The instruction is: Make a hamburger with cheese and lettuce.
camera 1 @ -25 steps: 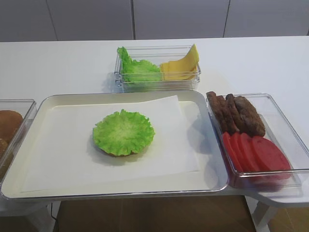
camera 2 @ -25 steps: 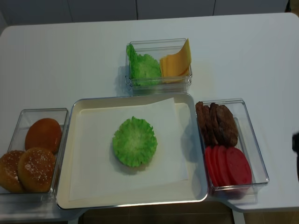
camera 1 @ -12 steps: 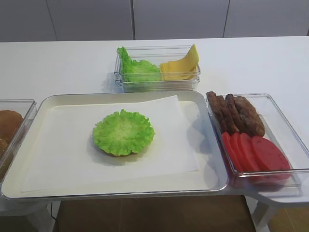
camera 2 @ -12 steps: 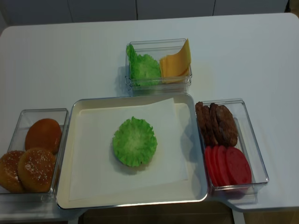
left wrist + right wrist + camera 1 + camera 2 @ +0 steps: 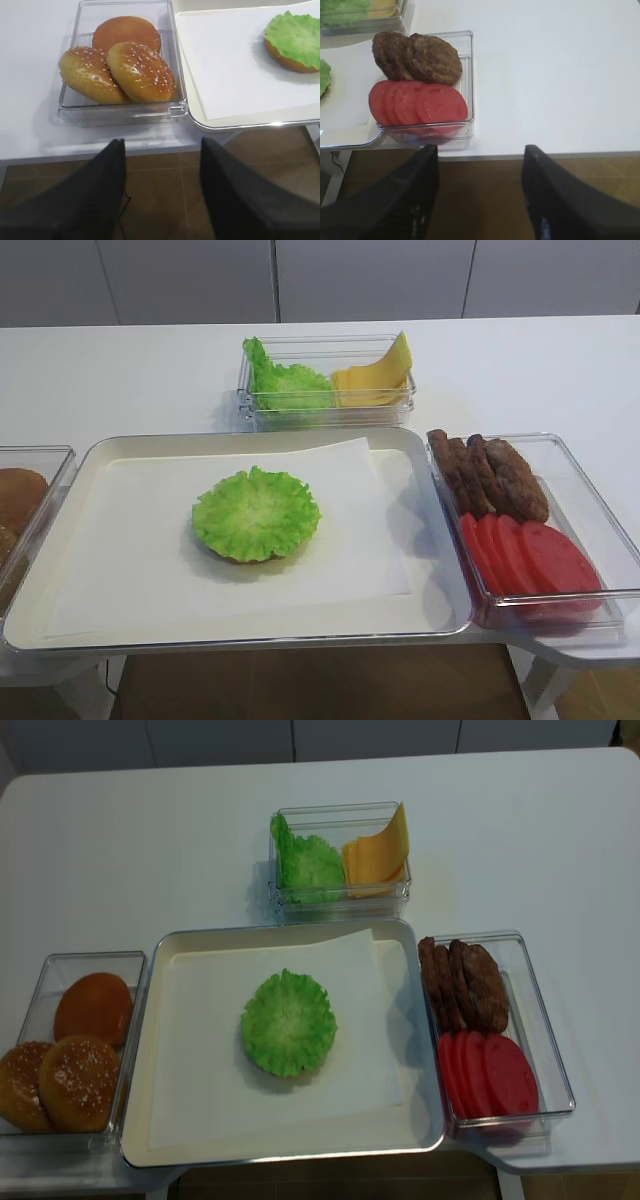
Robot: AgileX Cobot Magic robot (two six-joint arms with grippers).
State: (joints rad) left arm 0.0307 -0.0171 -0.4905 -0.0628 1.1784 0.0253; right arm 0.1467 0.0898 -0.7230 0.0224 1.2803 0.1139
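Note:
A frilly green lettuce leaf (image 5: 256, 513) (image 5: 288, 1023) lies on the hamburger bun half, whose brown rim (image 5: 286, 61) shows under the leaf (image 5: 295, 31), in the middle of the paper-lined tray (image 5: 135, 1120). Yellow cheese slices (image 5: 372, 375) (image 5: 375, 850) lean in the far clear box beside more lettuce (image 5: 310, 865). My left gripper (image 5: 161, 143) is open and empty, in front of the table's front edge near the bun box. My right gripper (image 5: 480, 148) is open and empty, in front of the front edge near the tomato box. Neither gripper shows in the exterior views.
A clear box of whole brown buns (image 5: 70, 1055) (image 5: 120, 65) stands left of the tray. A clear box with dark patties (image 5: 465, 982) (image 5: 417, 57) and red tomato slices (image 5: 490, 1075) (image 5: 417, 102) stands right of it. Brown floor lies below the table edge.
A dark part of the right arm at the right edge of the realsense view one second ago has gone out of view. The food has not moved.

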